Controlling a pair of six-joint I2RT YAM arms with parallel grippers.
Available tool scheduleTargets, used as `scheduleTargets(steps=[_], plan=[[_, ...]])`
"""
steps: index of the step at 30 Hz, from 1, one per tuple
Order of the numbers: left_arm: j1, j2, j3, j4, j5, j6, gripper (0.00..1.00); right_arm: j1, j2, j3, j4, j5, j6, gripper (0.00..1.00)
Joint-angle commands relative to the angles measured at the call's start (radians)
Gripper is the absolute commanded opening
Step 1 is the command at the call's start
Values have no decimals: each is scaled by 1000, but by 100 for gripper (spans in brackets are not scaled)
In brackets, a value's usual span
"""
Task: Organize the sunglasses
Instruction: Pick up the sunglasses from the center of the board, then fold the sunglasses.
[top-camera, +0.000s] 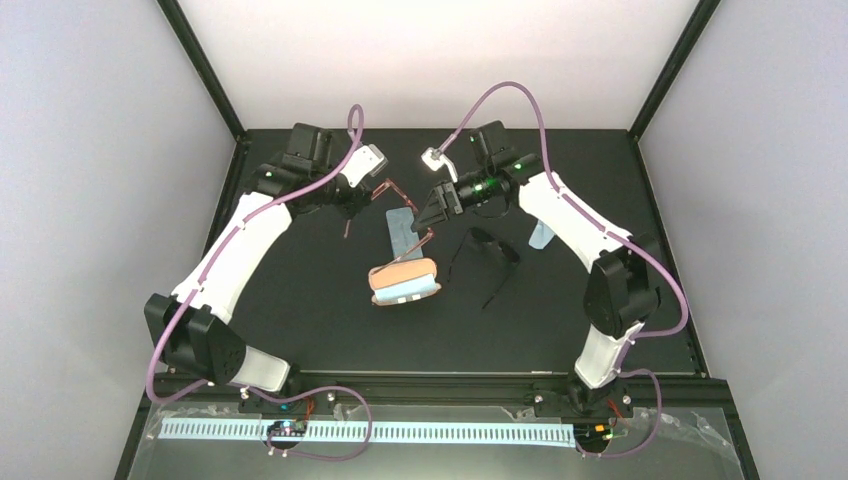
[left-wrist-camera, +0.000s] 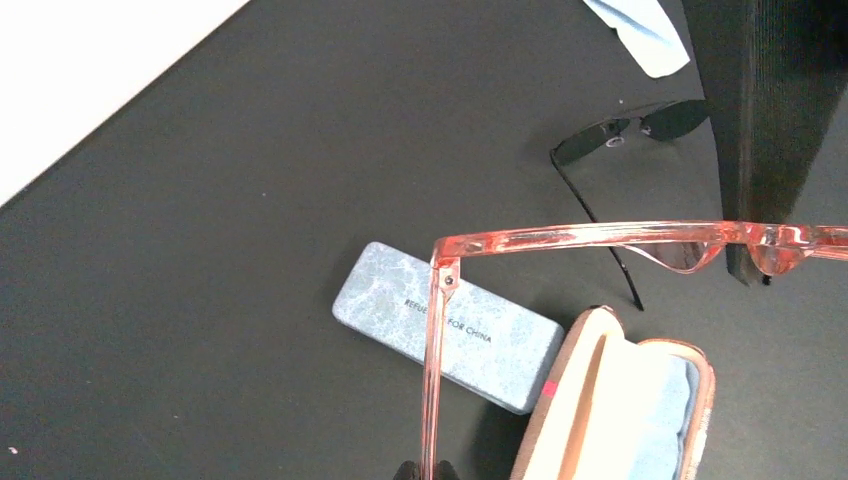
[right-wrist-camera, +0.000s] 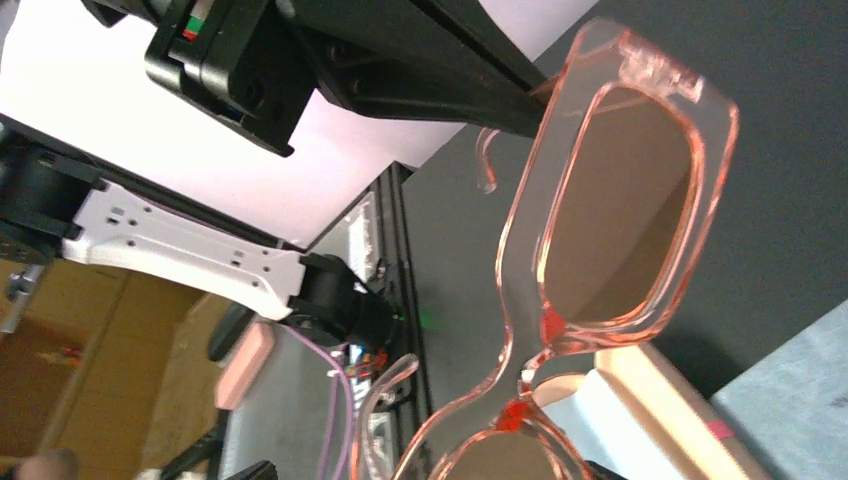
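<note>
The reddish-brown sunglasses (top-camera: 405, 200) hang in the air between both grippers, above the cases. My left gripper (left-wrist-camera: 425, 470) is shut on the end of one temple arm, which runs up to the hinge and the frame front (left-wrist-camera: 600, 237). My right gripper (top-camera: 432, 213) is open around the frame front; its dark finger (left-wrist-camera: 760, 130) crosses the frame. In the right wrist view the lenses (right-wrist-camera: 610, 210) fill the frame close up. The black sunglasses (top-camera: 490, 250) lie unfolded on the table to the right and also show in the left wrist view (left-wrist-camera: 640, 125).
A closed blue-grey case (left-wrist-camera: 500, 350) lies under the held pair. An open tan case (top-camera: 405, 282) with a light blue cloth inside lies just nearer. Another light blue cloth (top-camera: 540, 236) lies right of the black pair. The white wall is behind.
</note>
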Motion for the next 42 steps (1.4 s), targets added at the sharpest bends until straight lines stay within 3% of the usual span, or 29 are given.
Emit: scheduleTargets(steps=[1,17,21,27,31,35,42], plan=[[-22,-23,6,50,-58,-25,2,4,26,-25,72,-96,81,76],[-42,-76,-53,98,-113,-13,2,1,42,-41,105,-109,117,47],[-45,-91,-66,105,-114,-3,6,-7,46,-40,99,-90,112,40],[-46,-106,-86,115,-85,6,34,-29,38,-25,53,-59,47,29],[-44,-115,-88,102,-17,23,60,-39,34,8,-30,-21,-53,27],[-38,-130,-91,64,40,52,79,-60,11,0,-74,16,-132,26],[9,-101,-78,-14,194,64,83,-69,-59,-27,-100,90,-218,25]])
